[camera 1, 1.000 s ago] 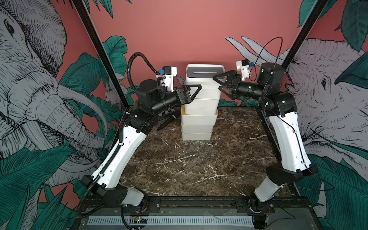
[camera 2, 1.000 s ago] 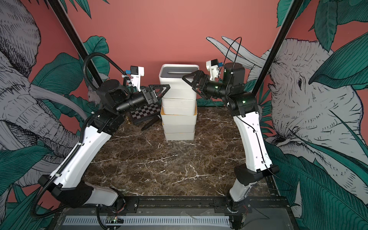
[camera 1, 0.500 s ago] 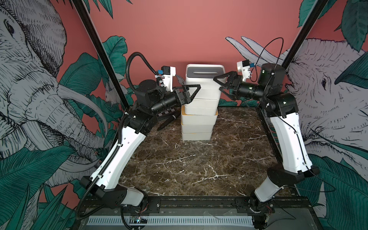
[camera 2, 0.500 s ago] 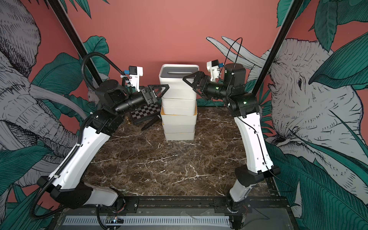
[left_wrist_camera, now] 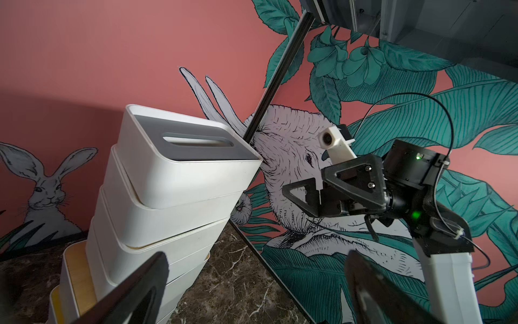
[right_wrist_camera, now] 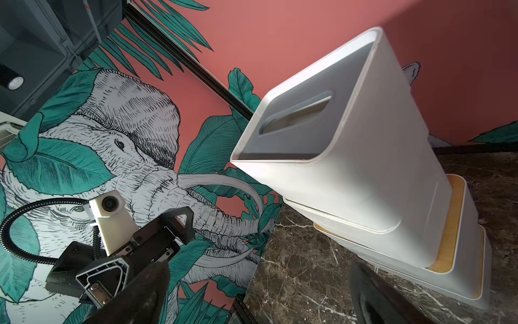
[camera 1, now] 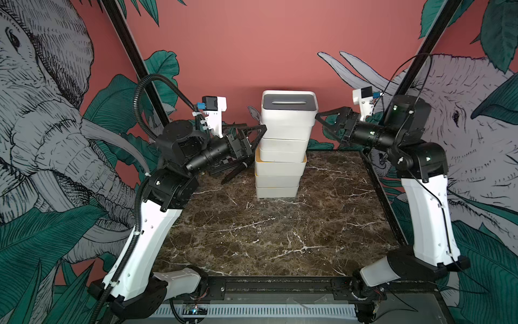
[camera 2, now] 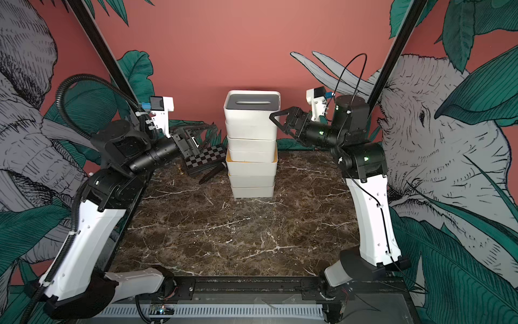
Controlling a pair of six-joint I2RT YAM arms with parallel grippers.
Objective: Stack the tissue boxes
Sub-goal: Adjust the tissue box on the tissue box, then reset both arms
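Both top views: tissue boxes (camera 1: 281,157) form one tower on the table (camera 1: 280,238); left gripper (camera 1: 253,137) and right gripper (camera 1: 326,126) flank its upper tiers, jaws spread, empty. Left wrist view: top box (left_wrist_camera: 182,174) (grey lid) untouched. Right wrist view: same box, untouched.

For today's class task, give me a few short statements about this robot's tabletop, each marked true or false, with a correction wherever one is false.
1. The top box of the stack has a grey lid. True.
2. The right gripper is clamped on the top box. False: it is open and sits beside the box, apart from it.
3. A checkered case lies on the table on the left arm's side of the stack. True.
4. The marker pen lies on top of the stack. False: it lies on the table by the checkered case.
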